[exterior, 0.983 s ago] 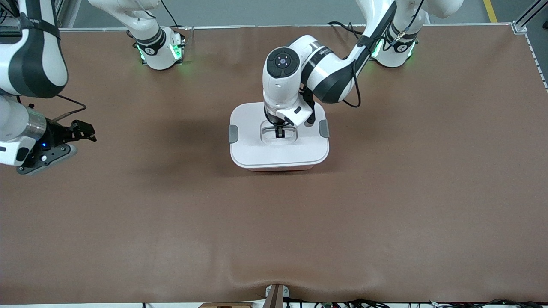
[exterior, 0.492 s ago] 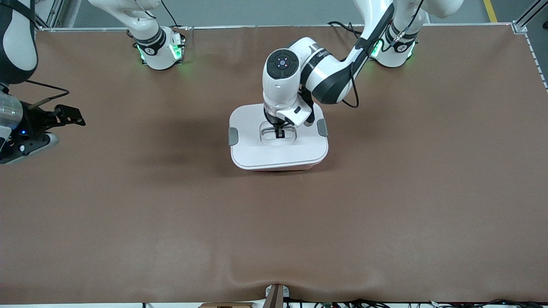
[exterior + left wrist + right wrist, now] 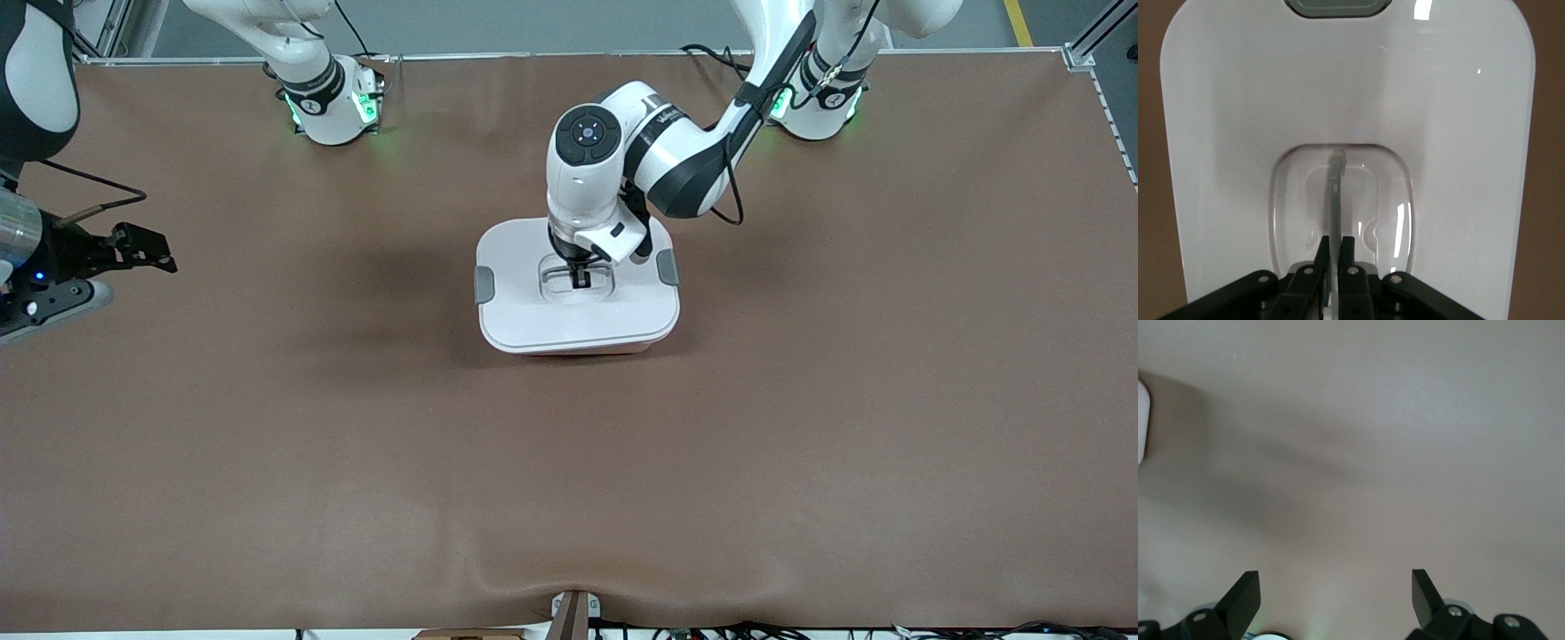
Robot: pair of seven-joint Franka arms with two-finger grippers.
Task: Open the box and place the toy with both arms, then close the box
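Left gripper (image 3: 581, 277) is pinching the thin grey handle (image 3: 1334, 200) in the lid recess, jaws closed tight on it, reaching straight down onto the box (image 3: 578, 316). The box is sitting mid-table, lid seated flat, both grey side clasps (image 3: 484, 284) looking down against the body, no gap showing at the rim. Toy isn't showing anywhere on the table, so my read is it's already inside and the lid is being pressed or set back; can't confirm contents through the lid. What's likely remaining: letting go of the handle, clearing the arm, maybe checking the clasps are latched. Right gripper (image 3: 1336, 597) is waiting over bare mat at the right arm's end of the table, well apart from the box, jaws spread wide and holding nothing.
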